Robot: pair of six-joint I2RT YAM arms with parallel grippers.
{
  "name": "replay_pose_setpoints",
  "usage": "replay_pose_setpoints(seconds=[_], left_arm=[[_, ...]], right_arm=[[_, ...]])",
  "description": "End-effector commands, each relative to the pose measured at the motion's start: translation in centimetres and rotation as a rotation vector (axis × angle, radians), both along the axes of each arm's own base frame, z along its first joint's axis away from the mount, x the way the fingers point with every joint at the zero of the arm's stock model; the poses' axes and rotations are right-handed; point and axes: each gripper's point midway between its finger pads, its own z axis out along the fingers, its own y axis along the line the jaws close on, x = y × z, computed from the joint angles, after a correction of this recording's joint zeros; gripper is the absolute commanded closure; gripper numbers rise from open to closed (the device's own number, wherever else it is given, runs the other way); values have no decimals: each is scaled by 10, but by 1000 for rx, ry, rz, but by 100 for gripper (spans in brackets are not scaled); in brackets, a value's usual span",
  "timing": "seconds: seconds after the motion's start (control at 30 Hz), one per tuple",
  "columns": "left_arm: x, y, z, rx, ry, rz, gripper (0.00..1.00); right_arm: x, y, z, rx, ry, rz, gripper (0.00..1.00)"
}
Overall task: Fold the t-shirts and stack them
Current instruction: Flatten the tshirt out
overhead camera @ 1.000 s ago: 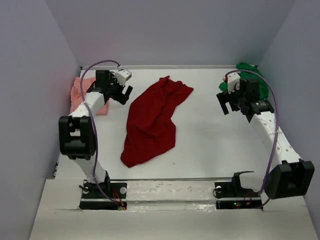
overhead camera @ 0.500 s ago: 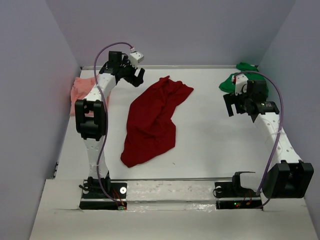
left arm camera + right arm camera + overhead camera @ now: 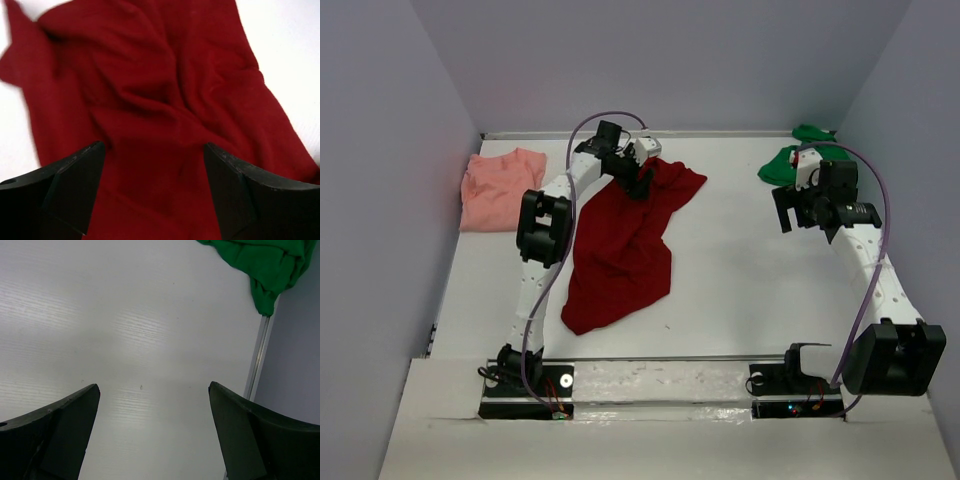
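Dark red t-shirt [image 3: 620, 255]: crumpled on the counter [image 3: 740, 280], long axis running far-right to near-left; left tool [image 3: 640, 183], jaws spread, over its far end; right tool [image 3: 788, 212], jaws likewise spread and empty, well apart.

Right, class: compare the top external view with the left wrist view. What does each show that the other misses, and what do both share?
Only the top external view shows the salmon-pink cloth shirt at the far left, the bright green cloth shirt in the far right corner, and the open right gripper. Only the left wrist view shows fine creases up close. Both show the crumpled dark red cloth shirt and the open left gripper above it.
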Motion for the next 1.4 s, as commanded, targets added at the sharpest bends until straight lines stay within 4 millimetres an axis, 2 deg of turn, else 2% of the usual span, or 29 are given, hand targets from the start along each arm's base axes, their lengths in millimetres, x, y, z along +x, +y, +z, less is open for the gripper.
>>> replay_pose_setpoints(seconds=[0.0, 0.17, 0.27, 0.3, 0.33, 0.4, 0.43, 0.47, 0.5, 0.53, 0.6, 0.9, 0.93, 0.97, 1.0, 1.07, 1.1, 1.13, 1.3, 1.37], left_arm=[[1, -16, 23, -30, -49, -45, 11], [5, -25, 21, -31, -62, -33, 11], [8, -29, 20, -12, -75, -22, 23], [6, -34, 18, -1, -73, -25, 33], [8, -35, 15, 21, -79, -13, 37], [12, -38, 6, 63, -83, 23, 77], [13, -39, 5, 74, -87, 31, 77], [14, -40, 4, 84, -91, 42, 92], [15, -41, 4, 89, -98, 53, 98], [15, -44, 4, 98, -107, 58, 100], [14, -45, 1, 107, -108, 74, 100], [28, -39, 10, 147, -173, 180, 100], [28, -38, 11, 150, -174, 185, 96], [25, -38, 12, 147, -172, 173, 67], [24, -39, 14, 137, -176, 165, 53], [23, -40, 18, 128, -186, 162, 34], [24, -39, 17, 132, -186, 163, 27], [24, -39, 17, 134, -183, 163, 25], [17, -45, 4, 136, -135, 118, 25], [15, -46, 2, 136, -129, 111, 33]], right_arm=[[2, -1, 12, 15, -27, 1, 5], [2, 1, 7, 20, -9, 7, 5], [2, -2, 3, 22, 0, -1, 5], [2, -2, 3, 22, 1, -1, 5], [2, -2, 3, 24, 1, 2, 5], [2, -1, 4, 30, 1, 5, 5], [1, 0, 4, 34, 2, 7, 5], [1, 1, 4, 38, 4, 12, 5], [0, 3, 5, 45, 6, 18, 5], [-1, 4, 6, 48, 5, 20, 5], [-1, 7, 8, 59, 4, 34, 5], [-8, 20, 7, 109, 33, 90, 5], [-10, 22, 3, 117, 43, 95, 5], [-11, 23, -1, 121, 57, 97, 6], [-13, 24, -4, 127, 72, 98, 6], [-15, 26, -11, 142, 98, 99, 6], [-16, 29, -15, 158, 118, 108, 6], [-17, 30, -17, 164, 127, 112, 6], [-16, 33, -12, 177, 124, 125, 5], [-15, 32, -11, 171, 122, 122, 5]])
